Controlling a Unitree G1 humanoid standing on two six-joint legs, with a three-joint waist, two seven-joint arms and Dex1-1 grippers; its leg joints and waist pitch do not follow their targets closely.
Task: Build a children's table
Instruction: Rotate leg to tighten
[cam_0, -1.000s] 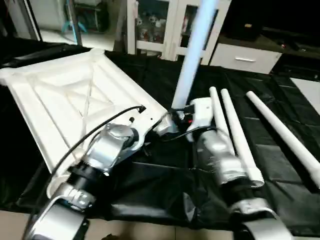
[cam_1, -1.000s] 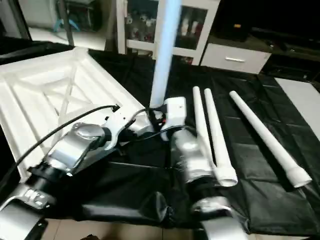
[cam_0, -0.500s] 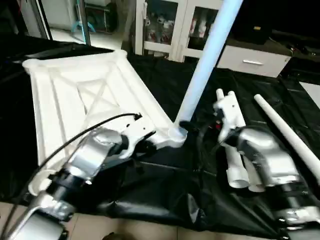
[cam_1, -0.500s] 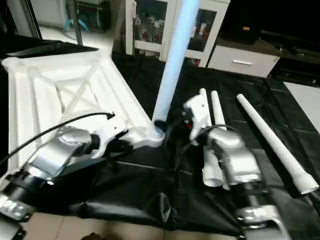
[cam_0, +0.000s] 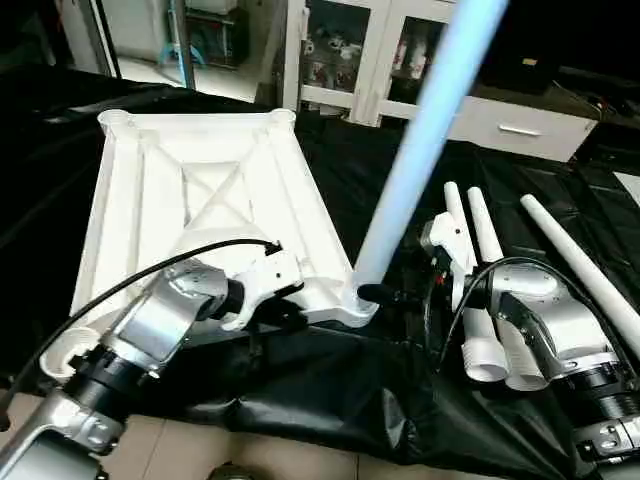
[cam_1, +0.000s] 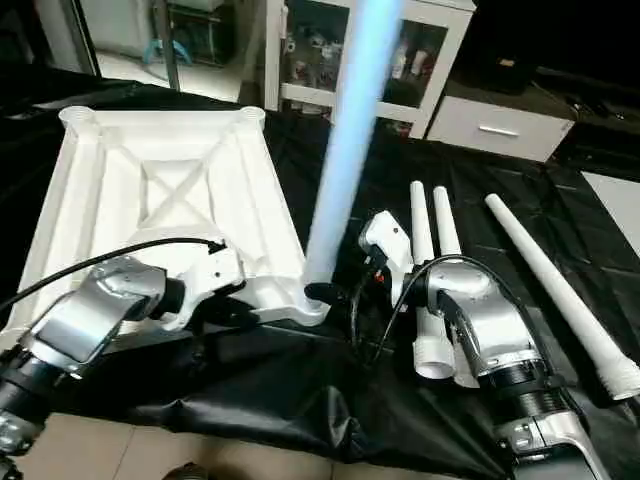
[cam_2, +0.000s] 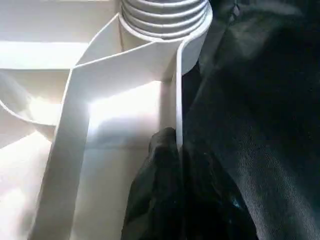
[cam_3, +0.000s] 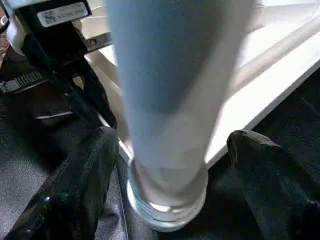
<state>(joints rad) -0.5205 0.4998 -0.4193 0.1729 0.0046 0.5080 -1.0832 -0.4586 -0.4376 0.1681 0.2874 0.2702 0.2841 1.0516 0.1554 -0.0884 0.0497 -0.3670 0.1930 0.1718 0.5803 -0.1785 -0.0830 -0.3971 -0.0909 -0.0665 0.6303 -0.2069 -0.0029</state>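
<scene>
— So where does the tabletop (cam_0: 190, 200) lie?
— Upside down on the black cloth (cam_0: 330, 390), at the left, X-ribbed underside up, with round sockets at its corners.
— And the legs?
— 1 upright leg (cam_0: 420, 150) stands in the near right corner socket (cam_0: 357, 300), tilted a little to the right. 3 more lie on the cloth to the right — 2 paired legs (cam_0: 480, 290) side by side, near ends just beside the right forearm, and a far-right leg (cam_0: 585, 280) apart from them.
— What about the left gripper (cam_2: 170, 150)?
— Its fingers are clenched on the tabletop's near rim, just left of that socket.
— The right gripper (cam_3: 165, 150)?
— Released — its 2 black fingers (cam_3: 80, 185) stand wide apart, 1 on each side of the upright leg's base, neither pressing it.
</scene>
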